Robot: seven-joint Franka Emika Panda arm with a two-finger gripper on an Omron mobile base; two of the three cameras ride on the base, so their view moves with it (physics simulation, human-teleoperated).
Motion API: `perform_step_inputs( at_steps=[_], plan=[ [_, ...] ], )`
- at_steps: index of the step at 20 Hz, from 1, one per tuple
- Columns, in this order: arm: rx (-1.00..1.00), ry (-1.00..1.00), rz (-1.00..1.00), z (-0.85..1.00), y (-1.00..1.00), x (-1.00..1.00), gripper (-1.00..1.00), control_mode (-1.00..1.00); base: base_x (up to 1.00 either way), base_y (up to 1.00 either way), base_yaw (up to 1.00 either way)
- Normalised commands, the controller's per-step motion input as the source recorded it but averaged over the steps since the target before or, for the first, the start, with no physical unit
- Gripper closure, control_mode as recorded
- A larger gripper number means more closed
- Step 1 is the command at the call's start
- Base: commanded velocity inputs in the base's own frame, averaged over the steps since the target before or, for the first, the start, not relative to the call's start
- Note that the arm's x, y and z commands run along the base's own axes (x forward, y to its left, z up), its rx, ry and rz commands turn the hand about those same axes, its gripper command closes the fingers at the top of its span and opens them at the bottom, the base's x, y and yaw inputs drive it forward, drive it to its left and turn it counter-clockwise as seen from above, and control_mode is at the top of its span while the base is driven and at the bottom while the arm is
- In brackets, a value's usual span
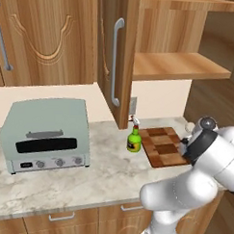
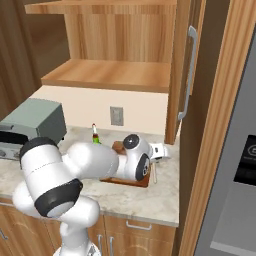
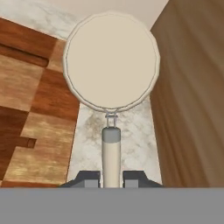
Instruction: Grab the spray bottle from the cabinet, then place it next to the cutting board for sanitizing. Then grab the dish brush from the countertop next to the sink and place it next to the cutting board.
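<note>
I have the hand (image 3: 111,178) clamped on the dish brush (image 3: 111,70) handle. Brush long axis runs straight out from the fingers, head hanging over bare surface (image 3: 135,135) just beside the cutting board (image 3: 35,105), board-side opposite the spray bottle (image 1: 133,137).

cutting board (image 2: 132,179): in the right base view mostly hidden behind the arm, only its near edge showing; cut off at the left edge in the hand view.
spray bottle (image 2: 93,133): lower body hidden behind the arm in the right base view.
dish brush (image 3: 111,70): handle's lower end hidden between the fingertips.
toaster oven (image 2: 31,122): cut off by the left edge in the right base view.
</note>
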Motion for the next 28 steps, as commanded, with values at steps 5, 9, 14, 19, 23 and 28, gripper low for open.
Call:
perform_step_inputs(
  at_steps=[5,9,14,19,23,28],
  plan=[
    [0.00,0.00,0.00,-0.32,-0.12,0.03,1.00,-1.00,0.00,0.00,0.00],
    [0.00,0.00,0.00,-0.30,-0.16,0.00,1.00,-1.00,0.00,0.00,0.00],
    [0.00,0.00,0.00,-0.29,-0.19,0.00,1.00,-1.00,0.00,0.00,0.00],
    [0.00,0.00,0.00,-0.21,-0.22,0.00,1.00,-1.00,0.00,0.00,0.00],
    [0.00,0.00,0.00,-0.14,-0.28,0.00,1.00,-1.00,0.00,0.00,0.00],
    [0.01,0.00,0.03,-0.08,-0.32,0.05,1.00,-1.00,0.00,0.00,0.00]
  ],
)
